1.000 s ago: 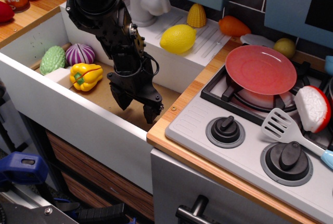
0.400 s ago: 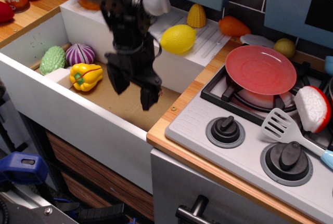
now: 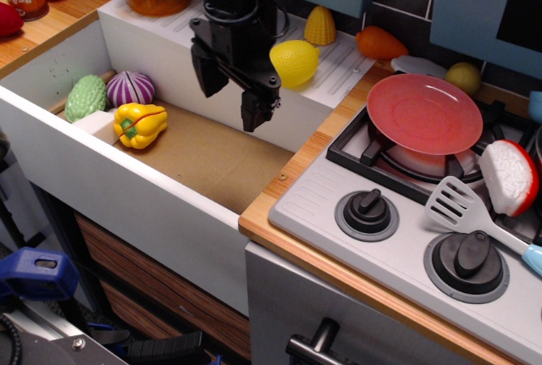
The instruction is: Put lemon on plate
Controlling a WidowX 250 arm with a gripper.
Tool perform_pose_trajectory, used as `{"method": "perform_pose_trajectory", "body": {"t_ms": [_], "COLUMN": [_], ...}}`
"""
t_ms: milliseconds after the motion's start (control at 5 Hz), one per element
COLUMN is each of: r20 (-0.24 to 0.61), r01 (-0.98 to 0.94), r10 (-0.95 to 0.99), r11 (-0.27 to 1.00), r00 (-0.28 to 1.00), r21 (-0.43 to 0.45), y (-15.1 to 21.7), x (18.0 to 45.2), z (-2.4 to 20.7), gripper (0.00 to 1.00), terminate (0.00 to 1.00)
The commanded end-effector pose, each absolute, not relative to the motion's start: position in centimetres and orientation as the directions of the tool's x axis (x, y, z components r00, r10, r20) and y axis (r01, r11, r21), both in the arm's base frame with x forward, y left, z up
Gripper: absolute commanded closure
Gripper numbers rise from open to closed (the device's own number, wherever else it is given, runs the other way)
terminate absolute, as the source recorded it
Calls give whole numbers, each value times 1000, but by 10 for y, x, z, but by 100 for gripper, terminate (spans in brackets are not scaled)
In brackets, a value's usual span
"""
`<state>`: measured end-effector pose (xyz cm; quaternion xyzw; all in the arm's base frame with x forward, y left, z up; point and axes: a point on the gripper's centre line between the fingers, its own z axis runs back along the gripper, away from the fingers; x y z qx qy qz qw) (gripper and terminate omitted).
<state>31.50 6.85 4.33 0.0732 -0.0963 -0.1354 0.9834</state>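
Here, black gripper [image 3: 235, 94] hung fingers-down at upper centre of the frame, jaws spread apart and empty, arm descending from the top edge, lemon [image 3: 295, 63] seen just right of it on the white ledge, long axis roughly left-right, red plate [image 3: 424, 113] set on the stove further right.

Glossy yellow lemon [image 3: 295, 63], red-pink plate [image 3: 423, 113], black gripper [image 3: 230, 98]; purple-and-white striped onion [image 3: 129, 88], yellow pepper [image 3: 140, 124] with green stem.

lemon [image 3: 295, 62]: glossy plastic | plate [image 3: 423, 113]: smooth red plastic | counter edge [image 3: 339, 276]: wood | fingers [image 3: 254, 115]: matt black
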Motion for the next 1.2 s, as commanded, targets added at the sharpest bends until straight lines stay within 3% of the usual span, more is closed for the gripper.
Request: {"method": "perform_pose_trajectory", "body": {"t_ms": [0,400,600,1000], "r20": [296,346,368,358], "r01": [343,380,401,426], "r10": [-415,-444,-453,-466], "r11": [901,894,891,885], "r00": [860,827,812,809], "r21": [265,239,213,189], "y": [69,68,72,86], "x": [361,393,401,425], "z": [82,86,70,59], "gripper": [0,0,0,0], "terminate": [0,0,0,0]}}
